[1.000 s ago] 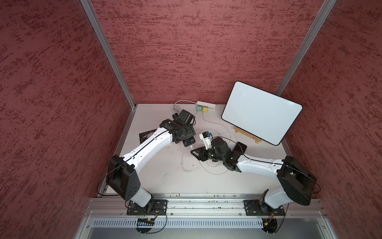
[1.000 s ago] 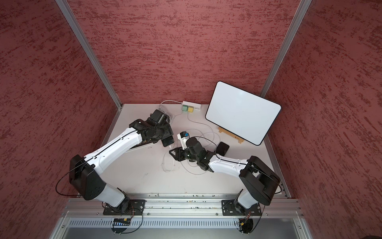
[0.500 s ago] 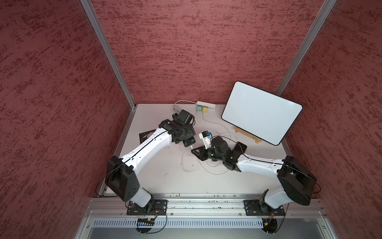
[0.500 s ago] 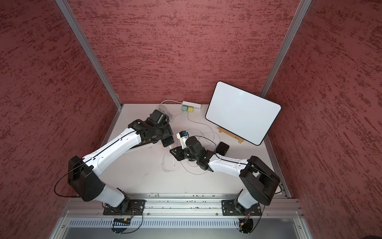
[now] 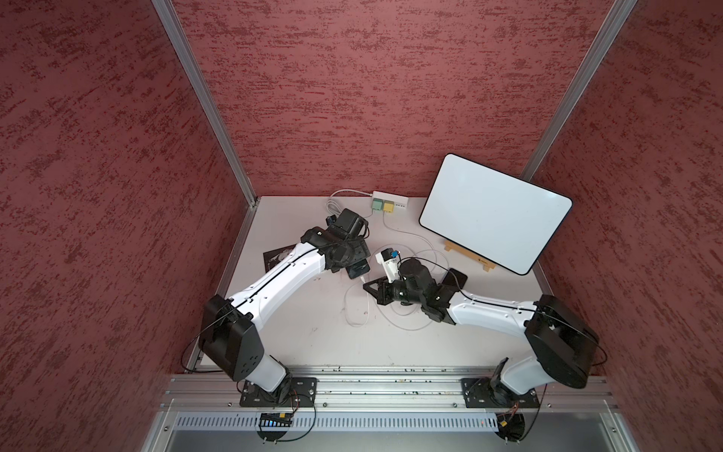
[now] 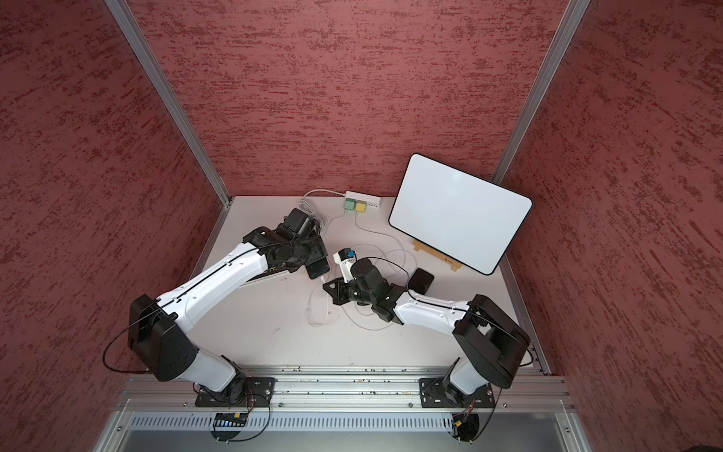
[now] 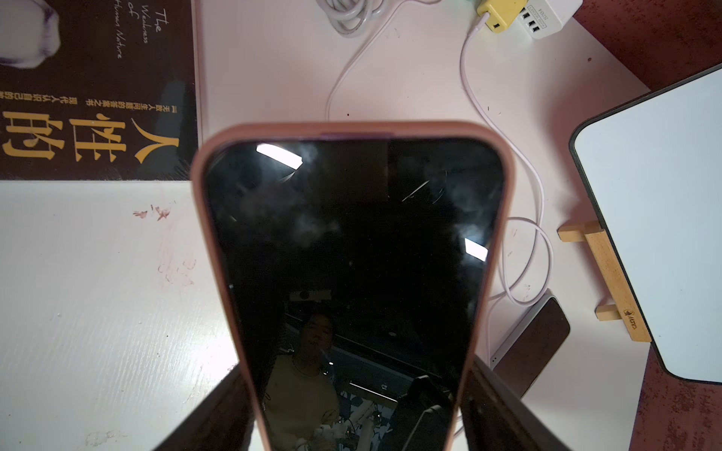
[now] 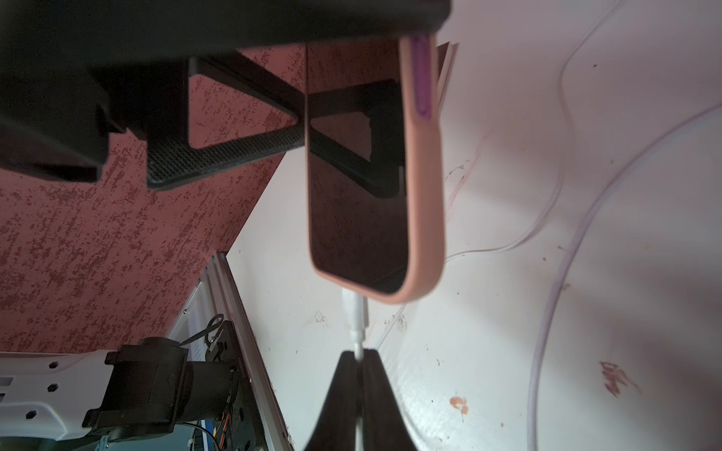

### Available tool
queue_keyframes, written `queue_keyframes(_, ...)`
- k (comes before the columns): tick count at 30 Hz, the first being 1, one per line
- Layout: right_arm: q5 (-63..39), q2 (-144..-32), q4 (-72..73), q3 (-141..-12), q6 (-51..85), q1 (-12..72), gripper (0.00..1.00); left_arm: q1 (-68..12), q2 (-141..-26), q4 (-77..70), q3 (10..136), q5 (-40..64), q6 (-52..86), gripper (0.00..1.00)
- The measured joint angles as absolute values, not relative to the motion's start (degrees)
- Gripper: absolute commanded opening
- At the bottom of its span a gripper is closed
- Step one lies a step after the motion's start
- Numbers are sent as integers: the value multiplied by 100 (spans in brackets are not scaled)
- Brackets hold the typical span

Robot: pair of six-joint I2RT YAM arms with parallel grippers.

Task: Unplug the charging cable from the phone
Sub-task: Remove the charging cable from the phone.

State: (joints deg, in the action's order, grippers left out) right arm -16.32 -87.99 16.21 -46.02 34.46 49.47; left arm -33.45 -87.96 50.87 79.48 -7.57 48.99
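**Item 1.** Phone (image 7: 351, 273), pink case, dark screen. It is just off the middle of the desk (image 5: 313, 344) toward 10 o'clock, clamped by its long edges in the left end effector (image 7: 353, 390).

**Item 2.** Charging cable (image 8: 354, 316), white. Its plug is seated in the phone's bottom edge, and slack loops across the desk toward 6 o'clock.

**Item 3.** Right end effector (image 8: 357, 359), at 5 o'clock of the phone, jaws pinched together on the cable just behind the plug.

**Item 4.** Power strip (image 5: 391, 204) at 12 o'clock, white board (image 5: 495, 223) at 2 o'clock, and book (image 7: 97, 90) at 9 o'clock.
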Motion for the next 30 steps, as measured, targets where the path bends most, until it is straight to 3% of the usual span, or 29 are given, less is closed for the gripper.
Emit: queue_keyframes(30, -1629, -8799, 1621, -4624, 3448, 4947, 1, -3262, -8742, 5052, 7948, -657, 4897, 53)
